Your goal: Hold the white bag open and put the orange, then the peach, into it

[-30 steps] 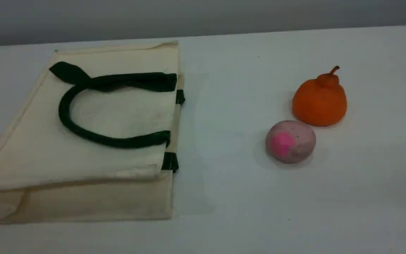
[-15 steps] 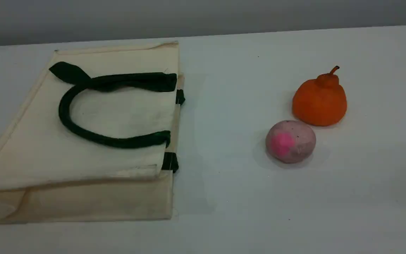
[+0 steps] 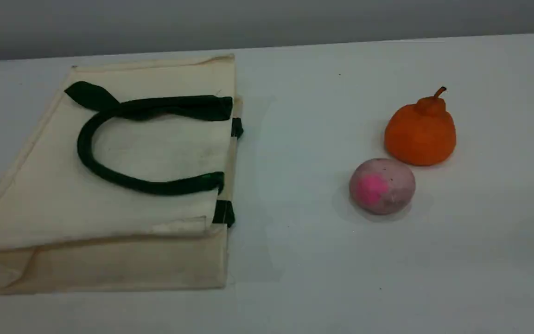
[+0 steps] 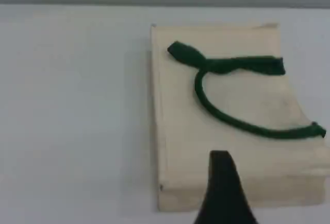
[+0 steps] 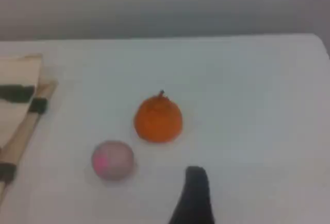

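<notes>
The white bag [image 3: 123, 185] lies flat on the table's left side, its mouth edge facing right and a dark green handle [image 3: 109, 174] curled on top. It also takes up most of the right half of the left wrist view as the bag [image 4: 227, 105]. To the right stands the orange [image 3: 420, 134], with the peach [image 3: 382, 186] just in front of it; both sit loose on the table. In the right wrist view the orange [image 5: 158, 119] and peach [image 5: 113, 159] lie ahead. One dark fingertip [image 4: 223, 183] of my left gripper hovers over the bag's near edge. A dark fingertip [image 5: 195, 193] of my right gripper hangs short of the fruits. Neither holds anything.
The white table [image 3: 304, 116] ends at a far edge against a grey wall. Neither arm appears in the scene view. A wide strip of bare tabletop separates the bag's mouth from the fruits.
</notes>
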Motion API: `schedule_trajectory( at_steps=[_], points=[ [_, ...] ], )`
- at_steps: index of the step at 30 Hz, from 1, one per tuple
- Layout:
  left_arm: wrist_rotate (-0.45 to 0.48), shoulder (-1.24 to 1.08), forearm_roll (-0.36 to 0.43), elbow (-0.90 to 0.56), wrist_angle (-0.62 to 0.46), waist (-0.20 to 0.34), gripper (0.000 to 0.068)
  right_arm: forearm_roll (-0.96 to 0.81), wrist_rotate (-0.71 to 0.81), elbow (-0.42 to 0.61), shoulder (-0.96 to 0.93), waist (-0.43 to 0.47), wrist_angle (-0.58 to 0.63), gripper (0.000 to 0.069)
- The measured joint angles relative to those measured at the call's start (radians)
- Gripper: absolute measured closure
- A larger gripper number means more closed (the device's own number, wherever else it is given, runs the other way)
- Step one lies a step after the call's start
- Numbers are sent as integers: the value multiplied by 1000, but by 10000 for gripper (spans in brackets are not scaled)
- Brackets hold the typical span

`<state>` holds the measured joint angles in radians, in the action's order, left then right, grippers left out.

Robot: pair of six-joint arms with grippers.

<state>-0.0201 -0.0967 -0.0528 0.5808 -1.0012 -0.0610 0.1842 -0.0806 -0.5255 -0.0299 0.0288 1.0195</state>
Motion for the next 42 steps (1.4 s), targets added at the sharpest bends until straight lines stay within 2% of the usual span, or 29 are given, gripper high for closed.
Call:
schedule_trajectory(
  at_steps=[9, 14, 17, 21, 25, 35, 42],
  points=[
    [-1, -376, 0, 84, 213, 0, 251, 95, -58, -3, -264, 0, -275, 132],
    [-3, -627, -1, 128, 275, 0, 251, 133, -113, -23, -484, 0, -423, 132],
    [-45, -770, -1, 157, 324, 0, 251, 150, -142, -61, -620, 0, -487, 132],
    [-118, -946, -1, 181, 387, 0, 251, 162, -163, -128, -793, 0, -495, 132],
    [-127, -1095, -1, 181, 446, 0, 251, 199, -172, -172, -929, 0, -502, 132],
    [-127, -1399, -1, 217, 596, 0, 251, 402, -313, -173, -1128, 0, -549, 132],
    [-116, -1577, -1, 304, 598, 0, 251, 542, -419, -173, -1203, 0, -588, 132]
  ],
)
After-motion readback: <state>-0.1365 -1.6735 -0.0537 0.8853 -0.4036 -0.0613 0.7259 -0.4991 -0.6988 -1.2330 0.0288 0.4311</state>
